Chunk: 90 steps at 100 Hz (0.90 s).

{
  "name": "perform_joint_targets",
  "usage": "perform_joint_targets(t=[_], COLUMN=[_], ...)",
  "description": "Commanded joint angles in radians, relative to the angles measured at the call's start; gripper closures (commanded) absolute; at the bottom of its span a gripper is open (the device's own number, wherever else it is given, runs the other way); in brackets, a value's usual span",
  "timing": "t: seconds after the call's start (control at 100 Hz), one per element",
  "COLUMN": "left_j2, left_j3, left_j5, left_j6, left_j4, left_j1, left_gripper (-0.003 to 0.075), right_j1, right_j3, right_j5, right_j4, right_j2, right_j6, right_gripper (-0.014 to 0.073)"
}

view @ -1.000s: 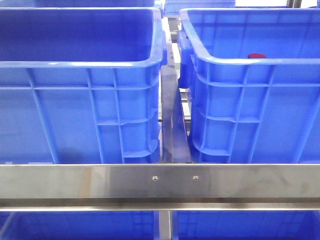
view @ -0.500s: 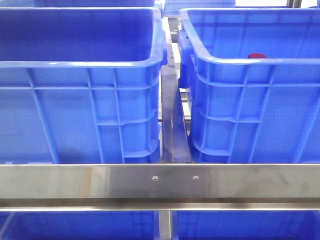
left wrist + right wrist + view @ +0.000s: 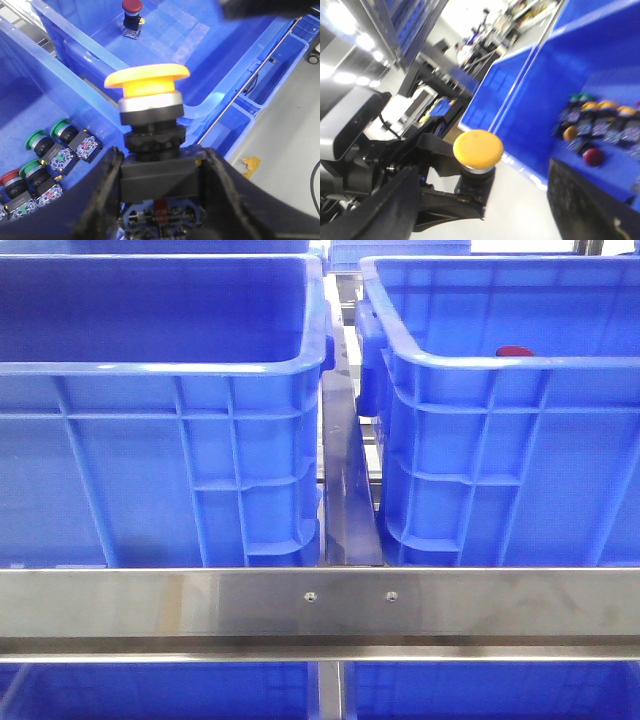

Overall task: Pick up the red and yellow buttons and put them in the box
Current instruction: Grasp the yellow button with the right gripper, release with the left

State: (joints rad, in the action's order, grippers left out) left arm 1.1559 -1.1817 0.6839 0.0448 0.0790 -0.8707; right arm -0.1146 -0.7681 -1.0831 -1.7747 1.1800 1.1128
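Note:
My left gripper [image 3: 161,155] is shut on the black base of the yellow button [image 3: 147,85] and holds it upright in the air above the rim of a blue box [image 3: 90,55]. The red button [image 3: 132,7] stands on that box's floor, far from the gripper. In the front view only the red button's top [image 3: 514,352] shows, behind the rim of the right blue box [image 3: 500,440]; no gripper shows there. My right gripper [image 3: 485,200] is open and empty. Beyond its fingers I see the yellow button [image 3: 477,148] held by the left gripper.
Another blue crate [image 3: 20,100] beside the left gripper holds several green and red buttons [image 3: 47,155]. The right wrist view shows a blue crate [image 3: 560,90] with several yellow and red buttons [image 3: 592,125]. A steel rail [image 3: 320,605] crosses the front, with a second blue crate [image 3: 150,460] at the left.

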Motion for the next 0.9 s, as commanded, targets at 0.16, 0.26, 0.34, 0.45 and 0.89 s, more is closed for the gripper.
perform_joint_targets(t=[0.16, 0.26, 0.34, 0.45, 0.89], left_j2=[-0.021, -0.021, -0.021, -0.021, -0.021], left_j3=[-0.03, -0.03, -0.03, -0.03, -0.03], left_j5=[-0.066, -0.066, -0.066, -0.066, -0.052], left_j6=[0.012, 0.012, 0.012, 0.012, 0.019], left_j4=[0.003, 0.001, 0.001, 0.001, 0.003], left_j1=[-0.008, -0.008, -0.008, -0.008, -0.008], left_gripper=[0.0739, 0.0739, 0.0739, 0.0739, 0.0622], right_j1=[-0.16, -0.197, -0.219, -0.237, -0.235], right_j3=[-0.135, -0.171, -0.195, -0.222, -0.229], right_j5=[0.032, 0.053, 0.056, 0.056, 0.053], right_j4=[-0.145, -0.145, -0.145, -0.144, -0.144], right_j2=[0.092, 0.128, 0.155, 0.184, 0.191], right_j6=[0.0, 0.0, 0.0, 0.0, 0.003], right_gripper=[0.0041, 0.0041, 0.0042, 0.0052, 0.0358])
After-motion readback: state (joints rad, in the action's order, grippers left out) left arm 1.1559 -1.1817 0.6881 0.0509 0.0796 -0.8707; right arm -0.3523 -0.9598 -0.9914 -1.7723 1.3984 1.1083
